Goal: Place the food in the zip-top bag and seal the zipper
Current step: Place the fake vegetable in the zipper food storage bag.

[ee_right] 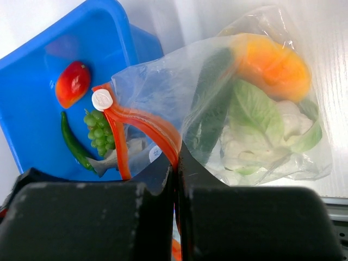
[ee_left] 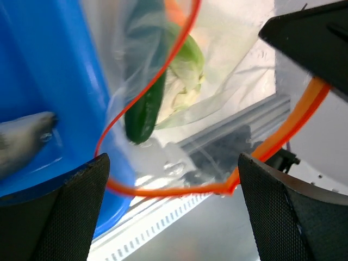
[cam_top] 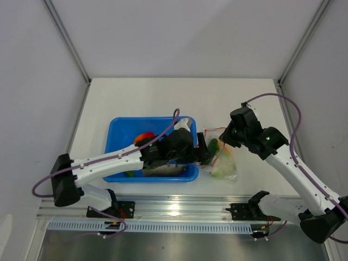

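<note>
The zip-top bag [cam_top: 224, 162] lies just right of the blue tray [cam_top: 120, 132]. Inside it are a dark green cucumber [ee_left: 144, 111], a white cauliflower [ee_right: 255, 138] and a yellow-orange bell pepper. My right gripper [ee_right: 176, 163] is shut on the bag's red-orange zipper [ee_right: 148, 123], holding the mouth up. A white slider tab [ee_right: 102, 100] sits on the strip. My left gripper [ee_left: 174, 217] stands open at the bag's mouth, with the zipper loop running across between its fingers and nothing gripped. In the tray lie a mango [ee_right: 72, 82], grapes [ee_right: 98, 130], a slim green pepper [ee_right: 73, 144] and a grey fish [ee_right: 117, 156].
The tray's right wall [ee_left: 60, 81] stands right beside the left gripper and the bag. An aluminium rail [cam_top: 179, 209] runs along the table's near edge, below the bag. White walls close off the table at the back and both sides.
</note>
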